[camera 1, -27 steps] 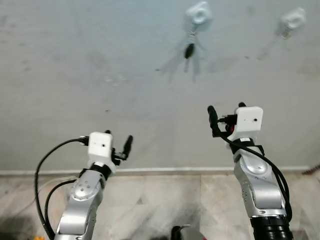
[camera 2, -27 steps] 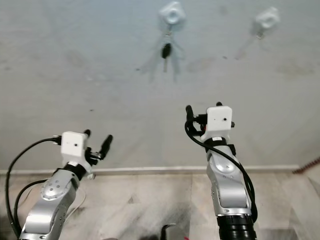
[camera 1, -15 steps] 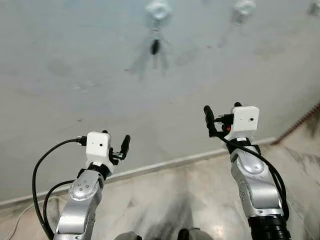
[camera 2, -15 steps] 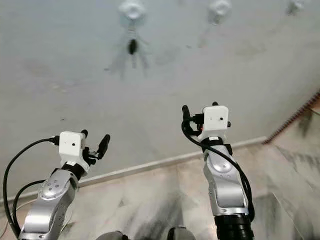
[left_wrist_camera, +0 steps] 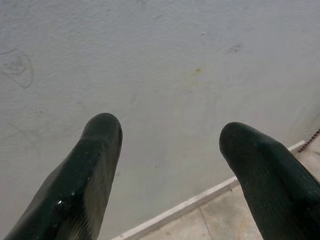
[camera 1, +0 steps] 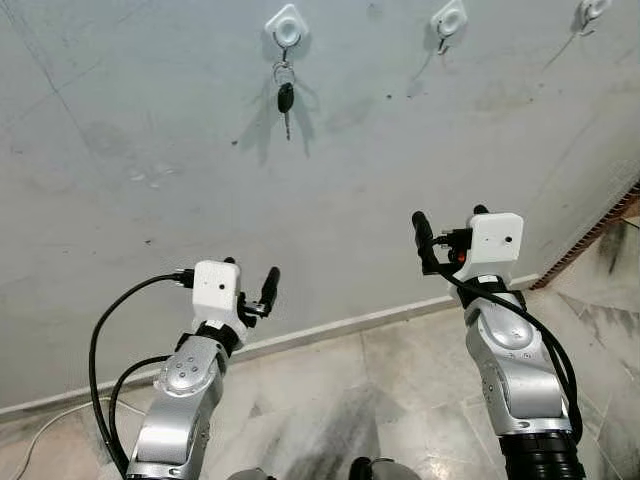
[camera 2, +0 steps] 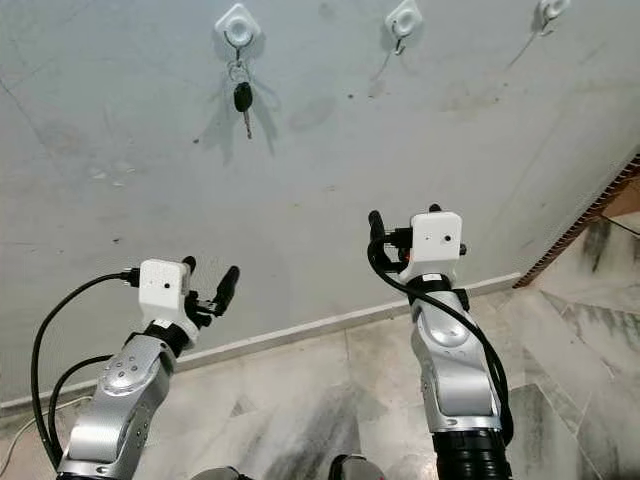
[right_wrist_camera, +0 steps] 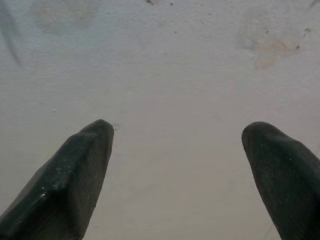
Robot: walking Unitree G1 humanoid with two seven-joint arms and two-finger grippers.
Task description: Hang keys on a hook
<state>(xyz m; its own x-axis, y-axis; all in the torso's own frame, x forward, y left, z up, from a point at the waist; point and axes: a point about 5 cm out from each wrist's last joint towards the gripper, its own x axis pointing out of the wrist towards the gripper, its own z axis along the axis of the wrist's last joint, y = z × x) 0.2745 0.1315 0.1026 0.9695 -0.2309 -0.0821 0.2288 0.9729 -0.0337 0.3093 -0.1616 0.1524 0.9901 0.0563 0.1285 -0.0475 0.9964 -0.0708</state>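
A pale grey plastered wall (camera 1: pixel 150 150) is seen ahead, marked with faint stains and scuffs. Below it a light skirting strip (camera 1: pixel 340 325) is run along the foot of the wall, and a grey-veined marble floor (camera 1: pixel 400 400) is laid beneath. At the far right a reddish-brown ribbed edge (camera 1: pixel 600 235) is noted rising from the floor against the wall.

Both silver arms are raised before the wall, well below the hooks. The right gripper (camera 1: pixel 452 218) is held higher, at the right of centre; its fingers (right_wrist_camera: pixel 75 175) are set wide apart with nothing between them, bare wall being seen in the gap. The left gripper (camera 1: pixel 250 275) is held lower, at the left; its fingers (left_wrist_camera: pixel 85 175) are likewise parted and nothing is gripped. Black cables (camera 1: pixel 110 340) are looped from the left wrist down along the arm.

Three white hooks are fixed in a row high on the wall. The left hook (camera 1: pixel 287 25) carries the keys (camera 1: pixel 285 98), which are hung from a ring and lie against the wall, a black-headed key pointing downward. The middle hook (camera 1: pixel 449 20) and the right hook (camera 1: pixel 594 10) are recorded further along the same row, well apart from the keys.
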